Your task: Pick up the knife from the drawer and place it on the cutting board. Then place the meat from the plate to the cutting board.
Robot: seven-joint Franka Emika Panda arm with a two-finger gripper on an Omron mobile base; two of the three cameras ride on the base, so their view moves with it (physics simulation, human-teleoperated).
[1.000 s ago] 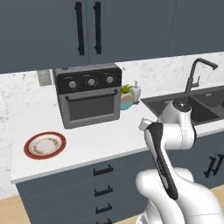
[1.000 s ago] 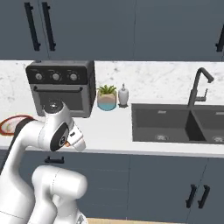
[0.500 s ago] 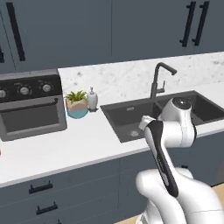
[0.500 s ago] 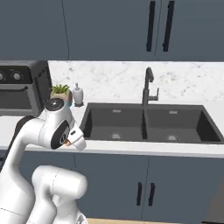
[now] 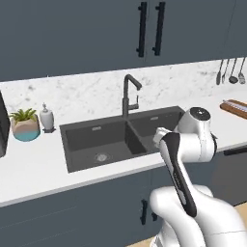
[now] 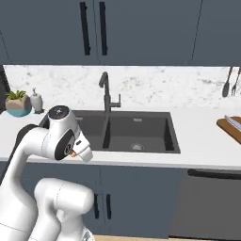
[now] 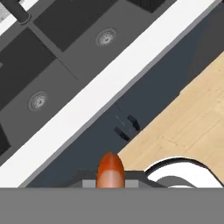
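Knife (image 6: pixel 233 121): is already lying on the cutting board (image 6: pixel 229 130), at the counter's right end.
Meat (image 7: pixel 110 169): gripper (image 7: pixel 110 183) jaws are pinching it narrowly, above the sink-front cabinets.
Remaining: setting meat onto board.

The sink (image 5: pixel 116 140) is set into the counter (image 5: pixel 38 169) and has two basins side by side. The faucet (image 5: pixel 129 94) stands behind the sink, at the middle, against the back wall. To the left of the sink, near the wall, a small potted plant (image 5: pixel 25 124) stands on the counter, and a soap bottle (image 5: pixel 47 118) is just beside it on the right. Far to the right of the sink, the cutting board (image 6: pixel 230 129) lies on the counter, with the knife (image 6: pixel 232 121) on it. Utensils (image 5: pixel 231 71) hang on the wall behind the board. Upper cabinets (image 6: pixel 117 30) are above the counter, lower cabinets (image 6: pixel 136 202) below it. The arm is folded in front of the sink, with the meat (image 7: pixel 110 170) at the gripper (image 7: pixel 110 180), above the counter's front edge.
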